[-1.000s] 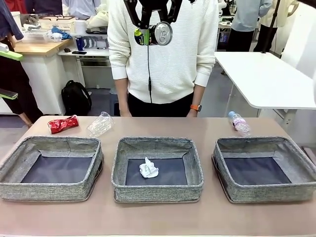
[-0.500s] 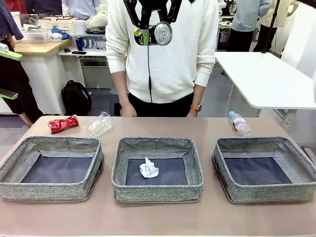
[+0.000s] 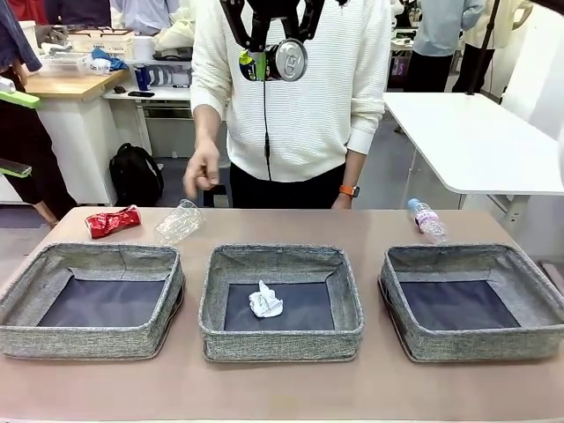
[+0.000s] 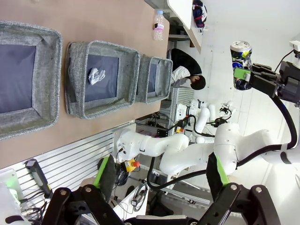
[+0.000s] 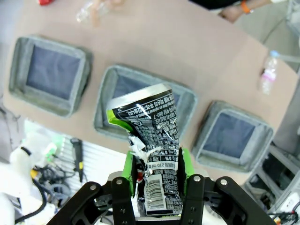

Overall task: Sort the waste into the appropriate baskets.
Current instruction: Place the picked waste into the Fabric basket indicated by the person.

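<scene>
Our right jaws grasp the dark can point(image 5: 150, 136), left jaws released; the baskets point(image 3: 282, 339) lie far below, so it may bounce out

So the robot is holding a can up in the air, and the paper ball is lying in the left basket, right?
Not quite: the paper ball lies in the middle basket, not the left one, as the front view shows. The robot's right hand does hold a can in the air.
</scene>
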{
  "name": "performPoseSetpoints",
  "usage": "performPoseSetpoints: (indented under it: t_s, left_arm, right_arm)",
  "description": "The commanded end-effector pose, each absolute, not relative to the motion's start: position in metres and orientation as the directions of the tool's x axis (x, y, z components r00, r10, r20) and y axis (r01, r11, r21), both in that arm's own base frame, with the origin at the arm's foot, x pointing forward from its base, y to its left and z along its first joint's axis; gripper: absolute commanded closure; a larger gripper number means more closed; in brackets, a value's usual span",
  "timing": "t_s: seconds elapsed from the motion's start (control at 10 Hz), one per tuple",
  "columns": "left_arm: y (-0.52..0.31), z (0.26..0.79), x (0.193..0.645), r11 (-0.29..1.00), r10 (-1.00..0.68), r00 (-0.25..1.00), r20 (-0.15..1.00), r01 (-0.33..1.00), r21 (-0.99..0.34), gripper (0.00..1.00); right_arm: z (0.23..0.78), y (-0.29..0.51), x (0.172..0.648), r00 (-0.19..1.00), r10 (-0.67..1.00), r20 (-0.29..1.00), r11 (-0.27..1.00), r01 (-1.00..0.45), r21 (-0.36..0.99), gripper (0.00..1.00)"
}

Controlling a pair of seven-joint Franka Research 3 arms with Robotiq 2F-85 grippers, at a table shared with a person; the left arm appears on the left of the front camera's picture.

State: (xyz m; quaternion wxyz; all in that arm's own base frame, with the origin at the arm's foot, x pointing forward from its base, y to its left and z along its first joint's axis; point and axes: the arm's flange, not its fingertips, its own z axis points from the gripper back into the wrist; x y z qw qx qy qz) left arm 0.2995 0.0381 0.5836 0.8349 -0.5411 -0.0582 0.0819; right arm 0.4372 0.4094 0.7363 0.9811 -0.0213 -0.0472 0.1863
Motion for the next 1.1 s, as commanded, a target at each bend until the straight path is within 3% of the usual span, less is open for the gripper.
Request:
performPoseSetpoints:
  t_s: [0.0, 0.3, 0.4, 0.6, 1.0]
  left_arm:
    - [0.037, 0.585, 0.299, 0.382, 0.192, 0.981, 0.022, -0.054, -0.923, 0.0]
    - [0.037, 0.585, 0.299, 0.382, 0.192, 0.981, 0.022, -0.054, -0.923, 0.0]
    - [0.038, 0.584, 0.299, 0.401, 0.2, 0.98, 0.009, -0.074, -0.913, 0.0]
    - [0.083, 0.58, 0.29, 0.521, 0.215, 0.977, -0.003, -0.117, -0.846, 0.0]
    - [0.21, 0.553, 0.251, 0.583, 0.245, 0.964, -0.107, -0.234, -0.778, 0.0]
  right_arm:
    - [0.738, 0.407, 0.436, 0.928, 0.363, 0.089, 0.932, -0.358, -0.061, 0.56]
    - [0.736, 0.409, 0.437, 0.926, 0.367, 0.085, 0.93, -0.363, -0.059, 0.56]
    - [0.732, 0.414, 0.427, 0.925, 0.375, 0.056, 0.922, -0.367, -0.123, 0.56]
    - [0.718, 0.448, 0.397, 0.879, 0.458, 0.131, 0.887, -0.441, -0.137, 0.56]
    - [0.665, 0.565, 0.388, 0.71, 0.668, 0.221, 0.743, -0.653, -0.149, 0.56]
